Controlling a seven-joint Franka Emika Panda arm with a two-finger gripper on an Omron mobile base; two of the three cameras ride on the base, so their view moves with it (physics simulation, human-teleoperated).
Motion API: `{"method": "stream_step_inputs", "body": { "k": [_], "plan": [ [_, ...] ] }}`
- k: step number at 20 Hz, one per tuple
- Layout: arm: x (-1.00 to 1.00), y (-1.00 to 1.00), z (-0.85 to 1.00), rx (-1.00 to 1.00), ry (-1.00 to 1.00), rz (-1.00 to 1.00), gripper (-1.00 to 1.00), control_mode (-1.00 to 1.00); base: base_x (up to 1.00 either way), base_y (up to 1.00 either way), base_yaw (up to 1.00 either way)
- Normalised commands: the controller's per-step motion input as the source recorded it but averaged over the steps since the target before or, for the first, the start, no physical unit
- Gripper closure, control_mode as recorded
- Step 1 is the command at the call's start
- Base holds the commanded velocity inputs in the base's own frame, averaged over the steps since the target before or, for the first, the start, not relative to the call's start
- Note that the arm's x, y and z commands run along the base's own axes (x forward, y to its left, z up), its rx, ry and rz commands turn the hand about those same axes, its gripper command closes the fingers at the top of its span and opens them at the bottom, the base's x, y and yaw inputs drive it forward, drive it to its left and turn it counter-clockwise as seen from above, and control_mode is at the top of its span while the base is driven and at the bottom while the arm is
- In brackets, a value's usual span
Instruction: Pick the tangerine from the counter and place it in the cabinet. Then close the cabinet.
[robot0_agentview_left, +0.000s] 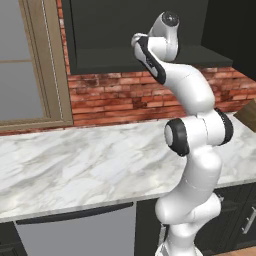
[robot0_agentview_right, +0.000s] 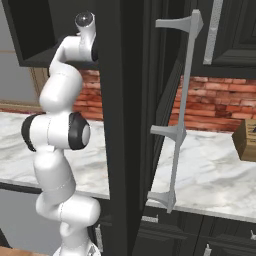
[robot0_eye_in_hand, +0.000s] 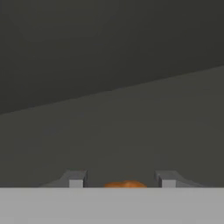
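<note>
Fingers (robot0_eye_in_hand: 76, 178) close on either side of the tangerine (robot0_eye_in_hand: 125, 184), gripping it between them. Dark cabinet (robot0_eye_in_hand: 112, 78) shelf ahead of the fingers. White surface (robot0_agentview_left: 75, 165) far below.

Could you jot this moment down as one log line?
phase: placing | gripper: shut on tangerine | arm: reaching into cabinet | door: open

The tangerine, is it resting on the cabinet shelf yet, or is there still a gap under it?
Cannot tell. The hand view shows just the top sliver of the tangerine between the gripper fingertips; its underside and the cabinet shelf beneath it are hidden.
</note>
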Motion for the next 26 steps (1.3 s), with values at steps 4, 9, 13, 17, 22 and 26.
{"method": "stream_step_inputs", "body": {
  "k": [4,9,13,17,22,26],
  "plan": [
    [0.14,0.00,-0.03,0.00,0.00,0.00,-1.00,-1.00,0.00,0.00,0.00],
    [-0.49,-0.08,-0.11,0.00,-0.01,0.00,-1.00,-1.00,0.00,0.00,0.00],
    [-0.34,-0.06,-0.52,0.00,-0.19,0.00,-1.00,-1.00,0.00,0.00,0.00],
    [-0.56,-0.17,-0.78,0.00,-0.24,0.00,-1.00,-1.00,0.00,0.00,0.00],
    [-1.00,-0.38,-0.28,0.00,-0.18,0.00,-1.00,-1.00,0.00,0.00,0.00],
    [-1.00,-0.51,0.00,0.00,-0.12,0.00,-1.00,-1.00,0.00,0.00,0.00]
  ]
}}
